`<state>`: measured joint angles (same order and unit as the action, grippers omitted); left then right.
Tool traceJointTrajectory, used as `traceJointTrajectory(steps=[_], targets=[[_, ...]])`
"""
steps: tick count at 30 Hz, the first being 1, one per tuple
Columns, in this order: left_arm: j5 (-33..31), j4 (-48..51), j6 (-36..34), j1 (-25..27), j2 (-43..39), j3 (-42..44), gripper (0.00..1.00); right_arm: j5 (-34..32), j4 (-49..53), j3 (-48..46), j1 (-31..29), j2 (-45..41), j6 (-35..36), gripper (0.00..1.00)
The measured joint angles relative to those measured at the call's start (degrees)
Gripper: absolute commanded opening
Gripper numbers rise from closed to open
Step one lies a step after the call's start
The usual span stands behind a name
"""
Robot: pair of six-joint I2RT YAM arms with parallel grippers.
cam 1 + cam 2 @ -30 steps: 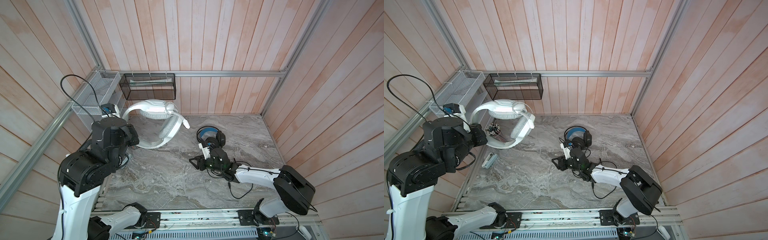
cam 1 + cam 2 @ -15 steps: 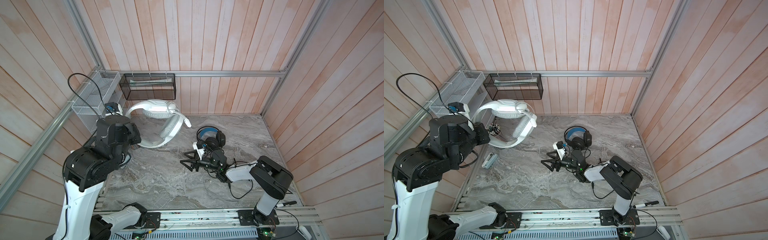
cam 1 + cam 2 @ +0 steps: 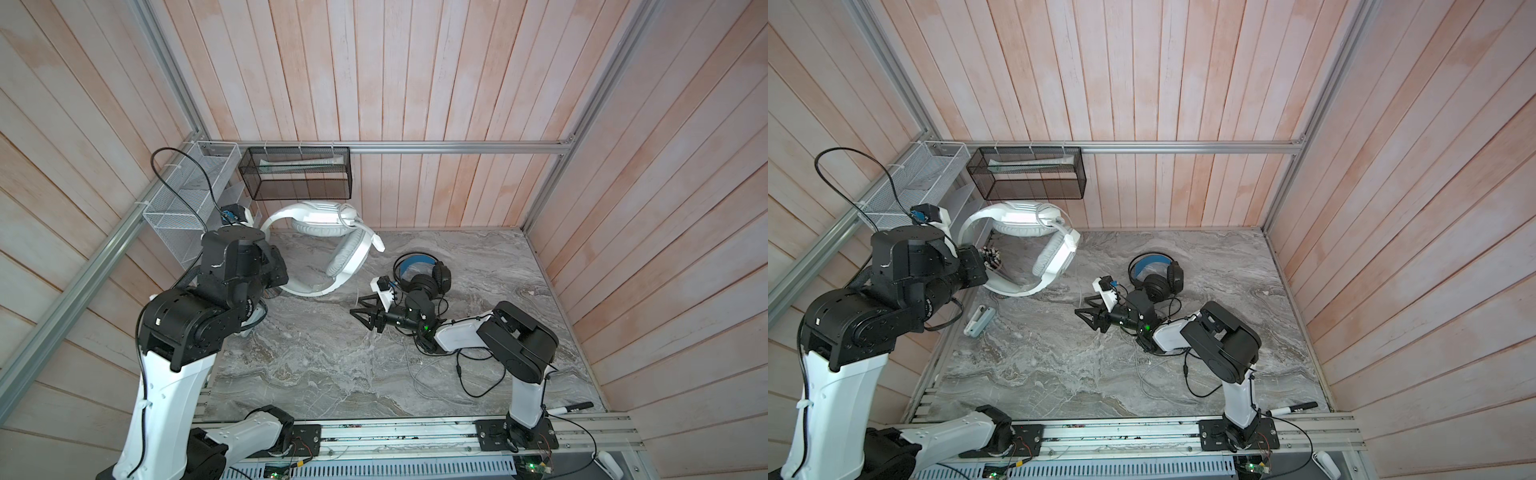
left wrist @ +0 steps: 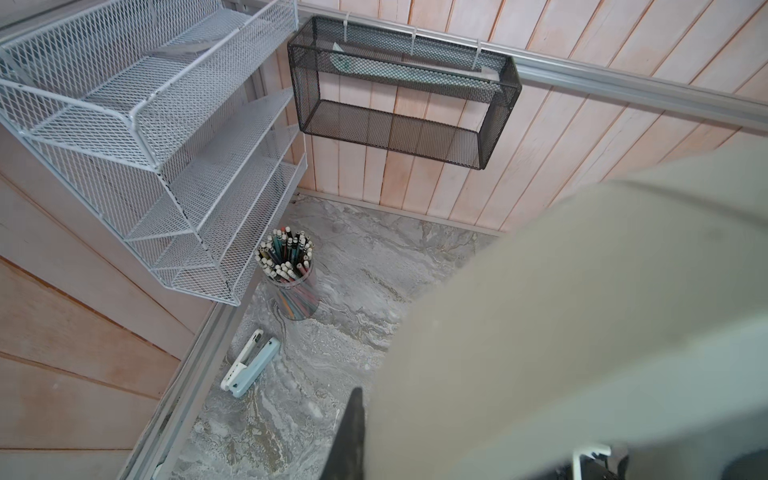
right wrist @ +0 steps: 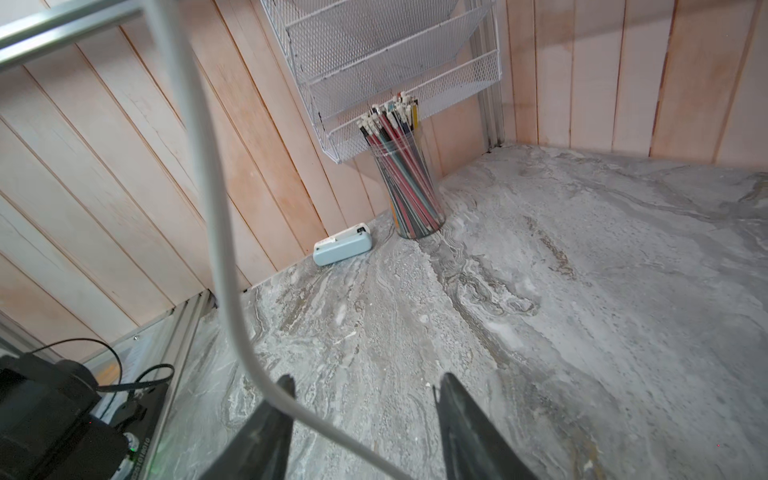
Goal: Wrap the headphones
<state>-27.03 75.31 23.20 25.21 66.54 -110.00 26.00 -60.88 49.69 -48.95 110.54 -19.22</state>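
Note:
The white headphones (image 3: 320, 214) (image 3: 1021, 216) hang tilted over the table's back left, one earcup lowest. My left gripper (image 3: 982, 270) is shut on their headband (image 4: 582, 311), which fills much of the left wrist view; only one finger (image 4: 352, 432) shows beside it. Their grey-white cable (image 5: 216, 208) drops past my right gripper (image 3: 363, 316) (image 5: 366, 380), crossing one fingertip and running between the open jaws. The black headphones (image 3: 419, 282) (image 3: 1156, 282) with a blue-lined band lie just behind the right wrist. Loose black cable (image 3: 478, 382) loops on the table by the right arm.
A cup of pencils (image 4: 291, 282) (image 5: 405, 187) and a pale blue stapler (image 3: 980, 320) (image 5: 343, 249) sit by the left wall. A white wire rack (image 3: 191, 199) and a black mesh basket (image 3: 299, 178) hang on the walls. A black marker (image 3: 569, 409) lies at the front right edge.
My right gripper has slid left, away from the black headphones, while its elbow folded in. The left gripper has shifted the white headphones slightly up and right.

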Motion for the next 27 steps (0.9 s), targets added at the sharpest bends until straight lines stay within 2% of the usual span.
traceJointTrajectory(steps=[1,4,9,19,27], targets=[[0.5,0.0,0.1,-0.3,0.0,0.4,0.0,-0.1,0.5,0.2,0.0,0.2,0.0,0.28],[2.2,-0.3,0.5,-1.5,0.3,1.3,0.0,-0.9,2.1,0.4,-0.5,0.2,1.1,0.13],[5.0,-0.9,1.0,-4.2,1.4,1.5,0.0,-3.7,5.8,-2.3,-2.8,-3.3,3.6,0.0],[11.1,-5.7,1.8,-13.9,3.8,6.2,0.0,-10.3,21.1,-8.5,-12.8,-20.9,10.3,0.0],[11.1,-12.7,1.8,-15.1,4.6,18.7,0.0,-17.4,45.3,-4.2,-23.8,-30.3,17.2,0.0]])
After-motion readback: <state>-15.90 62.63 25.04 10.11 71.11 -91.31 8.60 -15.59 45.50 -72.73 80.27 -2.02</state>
